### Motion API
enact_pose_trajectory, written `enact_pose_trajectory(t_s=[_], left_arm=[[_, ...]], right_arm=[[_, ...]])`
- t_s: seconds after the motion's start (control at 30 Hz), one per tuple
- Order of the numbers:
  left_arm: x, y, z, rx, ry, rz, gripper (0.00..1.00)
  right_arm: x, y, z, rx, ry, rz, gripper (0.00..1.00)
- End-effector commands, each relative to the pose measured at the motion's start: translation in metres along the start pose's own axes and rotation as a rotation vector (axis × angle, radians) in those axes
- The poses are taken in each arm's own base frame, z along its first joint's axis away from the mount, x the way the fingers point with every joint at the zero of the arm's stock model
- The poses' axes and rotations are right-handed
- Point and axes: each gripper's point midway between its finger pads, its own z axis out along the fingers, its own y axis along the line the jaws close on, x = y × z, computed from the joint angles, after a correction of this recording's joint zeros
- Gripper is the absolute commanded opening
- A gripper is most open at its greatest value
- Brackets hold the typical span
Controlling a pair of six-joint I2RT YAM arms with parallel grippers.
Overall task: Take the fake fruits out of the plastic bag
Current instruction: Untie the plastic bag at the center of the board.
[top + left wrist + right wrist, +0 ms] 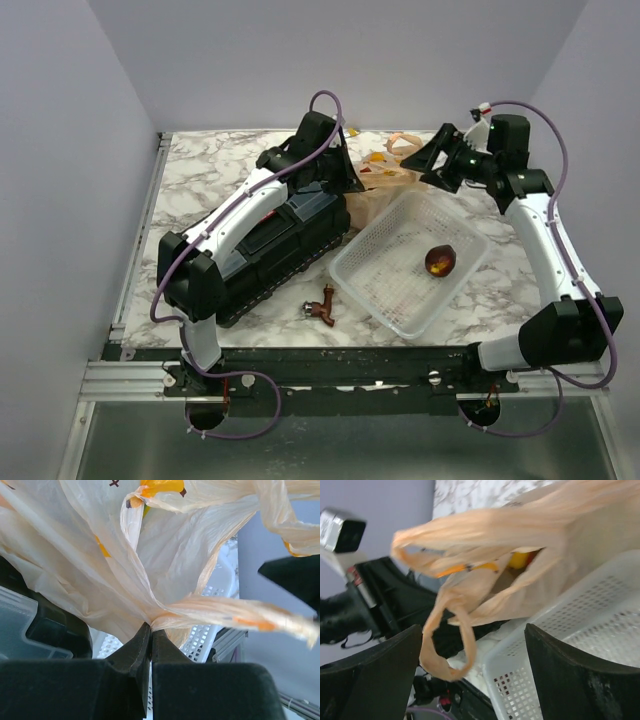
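Left jaws clench a fold of the plastic bag (175,570), which stands just behind the mesh basket's (395,285) far rim. Right jaws gape released near that rim, beside the bag's handle.

Maroon fruit (440,260) lies inside white mesh basket (388,272).
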Motion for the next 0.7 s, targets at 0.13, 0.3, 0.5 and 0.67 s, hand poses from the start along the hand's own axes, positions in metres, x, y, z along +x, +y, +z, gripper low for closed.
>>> enact_pose_trajectory(t_s=[0.13, 0.3, 0.5, 0.67], left_arm=[[-0.001, -0.018, -0.012, 0.074, -0.002, -0.013, 0.0], [0.002, -0.019, -0.02, 0.066, 0.012, -0.013, 0.07], [0.008, -0.014, -0.039, 0.042, 0.006, 0.022, 0.25], [0.015, -0.015, -0.064, 0.04, 0.004, 0.068, 0.42]], right_arm=[[0.01, 0.033, 0.012, -0.141, 0.02, -0.143, 0.79], [0.02, 0.043, 0.018, -0.213, 0.01, -0.205, 0.54], [0.022, 0.063, 0.028, -0.314, 0.001, -0.234, 0.35], [0.026, 0.066, 0.043, -0.318, 0.015, -0.255, 0.36]])
